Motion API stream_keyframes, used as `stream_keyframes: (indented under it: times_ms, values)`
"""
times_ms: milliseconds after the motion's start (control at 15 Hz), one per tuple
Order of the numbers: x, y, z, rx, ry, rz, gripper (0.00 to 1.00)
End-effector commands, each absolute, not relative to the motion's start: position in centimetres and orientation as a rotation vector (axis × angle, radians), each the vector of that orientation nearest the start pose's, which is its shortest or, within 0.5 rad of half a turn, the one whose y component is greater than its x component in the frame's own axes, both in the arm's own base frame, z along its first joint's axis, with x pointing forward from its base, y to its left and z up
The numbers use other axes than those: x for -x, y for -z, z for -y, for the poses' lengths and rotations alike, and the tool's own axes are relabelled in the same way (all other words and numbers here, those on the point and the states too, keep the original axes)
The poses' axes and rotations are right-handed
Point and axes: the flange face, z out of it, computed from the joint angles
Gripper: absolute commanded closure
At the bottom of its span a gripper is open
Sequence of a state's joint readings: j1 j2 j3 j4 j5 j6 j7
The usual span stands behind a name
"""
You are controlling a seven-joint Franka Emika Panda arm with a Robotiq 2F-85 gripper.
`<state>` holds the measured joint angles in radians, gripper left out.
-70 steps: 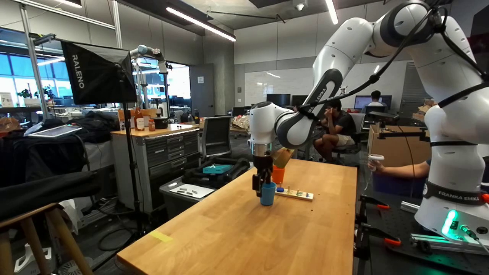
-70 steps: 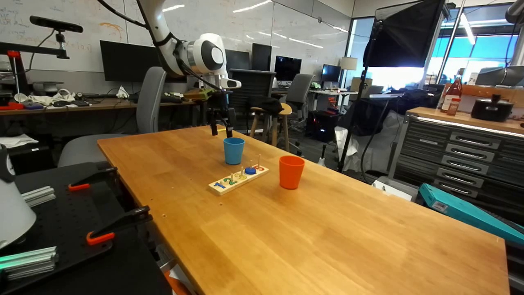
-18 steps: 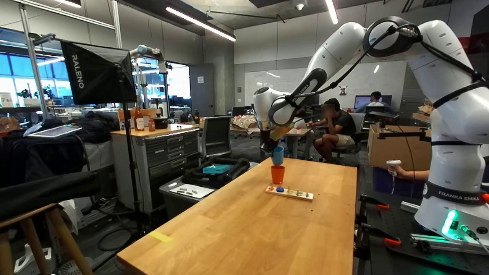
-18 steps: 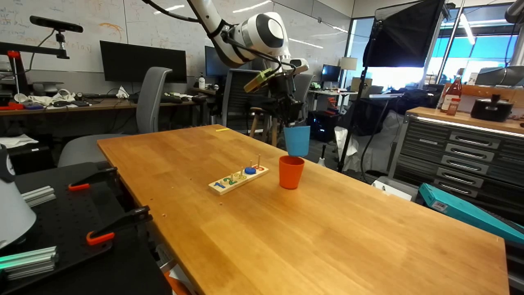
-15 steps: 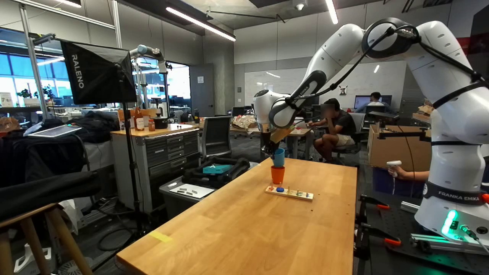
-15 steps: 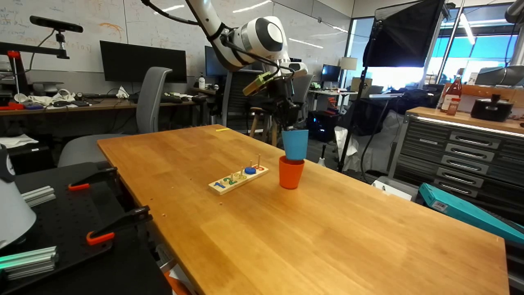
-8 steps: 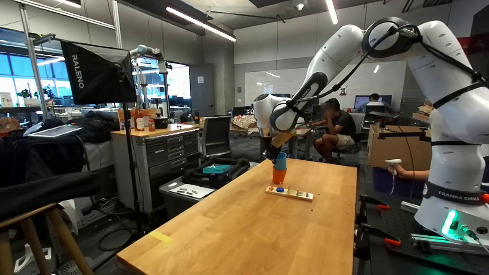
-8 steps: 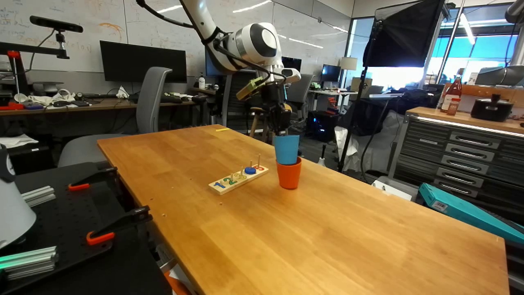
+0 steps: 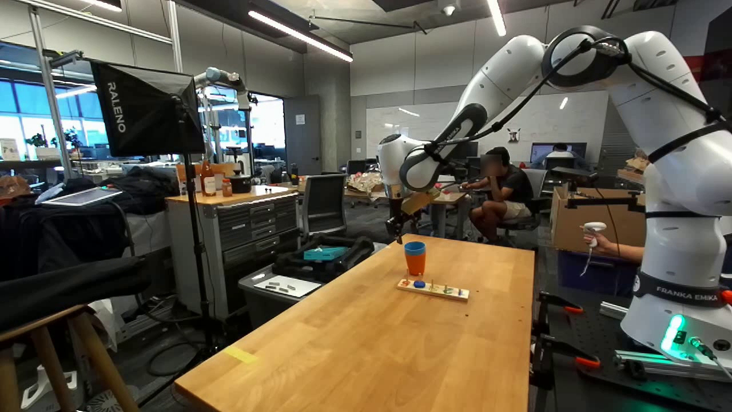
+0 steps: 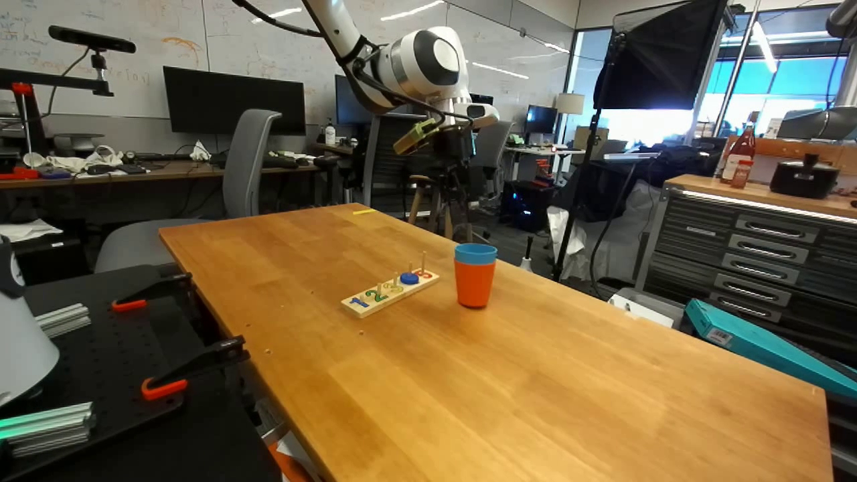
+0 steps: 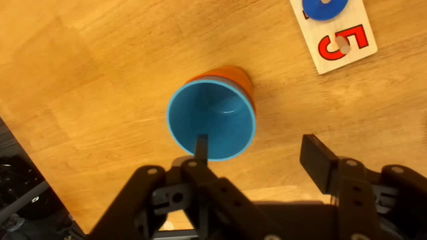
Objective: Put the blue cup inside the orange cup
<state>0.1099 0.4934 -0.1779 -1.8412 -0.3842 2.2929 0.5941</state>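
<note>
The blue cup (image 10: 475, 254) sits upright inside the orange cup (image 10: 474, 286), with only its rim band showing above the orange rim. Both exterior views show this; the nested blue cup (image 9: 415, 246) and orange cup (image 9: 416, 265) stand on the table. In the wrist view I look down into the empty blue cup (image 11: 217, 106), with part of the orange cup (image 11: 235, 75) behind it. My gripper (image 11: 255, 140) is open, its fingers wide apart with nothing between them. In an exterior view the gripper (image 9: 399, 234) hangs above and beside the cups, apart from them.
A wooden number peg board (image 10: 390, 293) with a blue disc (image 10: 409, 278) lies near the cups on the wooden table (image 10: 535, 375). The board also shows in the wrist view (image 11: 353, 56). The cups stand near the table's long edge. Black clamps (image 10: 194, 368) grip the opposite edge.
The blue cup, held above and then partly in the orange cup, is let go and now sits deep in it. My gripper has opened and moved up, off the cups.
</note>
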Motion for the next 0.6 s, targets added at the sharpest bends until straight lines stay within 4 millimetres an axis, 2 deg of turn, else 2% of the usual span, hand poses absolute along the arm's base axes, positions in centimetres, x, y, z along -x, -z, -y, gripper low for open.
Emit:
stream_keyframes:
  times_ms: [0, 333, 533]
  values:
    - [-65.6, -30.2, 3.7, 3.344, 0.035, -0.612, 0.0]
    - [-66.4, -36.5, 1.1, 3.2, -0.078, -0.425, 0.0]
    - [-66.7, -40.1, 0.3, 3.106, -0.166, -0.321, 0.0]
